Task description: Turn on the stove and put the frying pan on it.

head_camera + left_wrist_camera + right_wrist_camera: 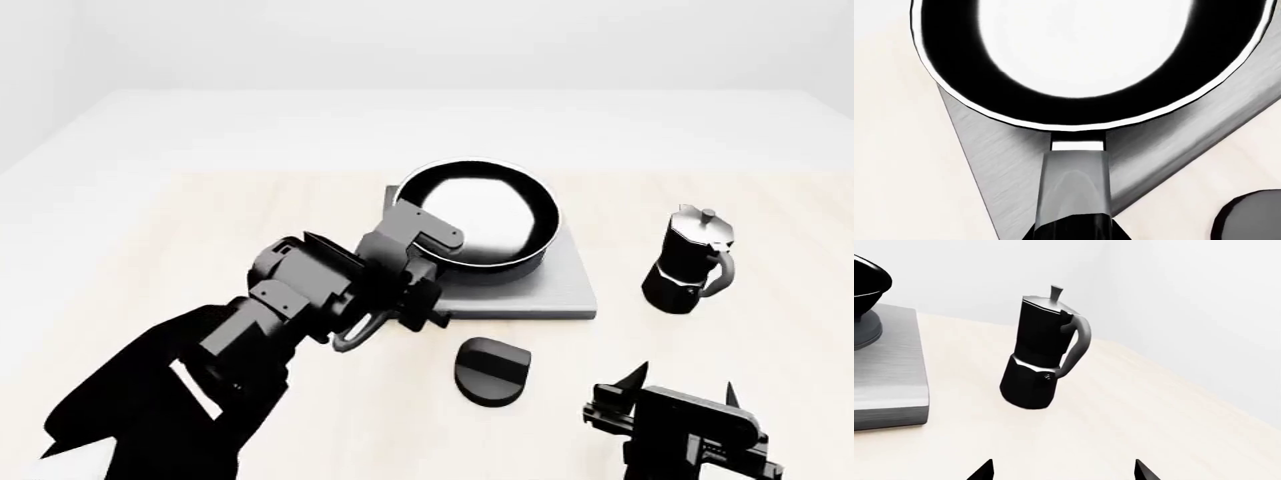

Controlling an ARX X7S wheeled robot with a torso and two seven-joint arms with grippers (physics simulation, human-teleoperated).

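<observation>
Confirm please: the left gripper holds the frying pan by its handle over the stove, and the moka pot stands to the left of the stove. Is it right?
Not quite. In the head view the moka pot stands to the right of the stove, not the left. The rest holds: the left gripper grips the frying pan by its handle over the stove.

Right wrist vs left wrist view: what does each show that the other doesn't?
Only the right wrist view shows the moka pot, standing upright on the table apart from the stove, plus the right gripper with its fingertips spread. Only the left wrist view shows the frying pan from above with its shiny inside, its handle and an edge of the black knob. Both show the stove's brushed metal with the pan on it, though the right wrist view catches only the pan's edge.
</observation>
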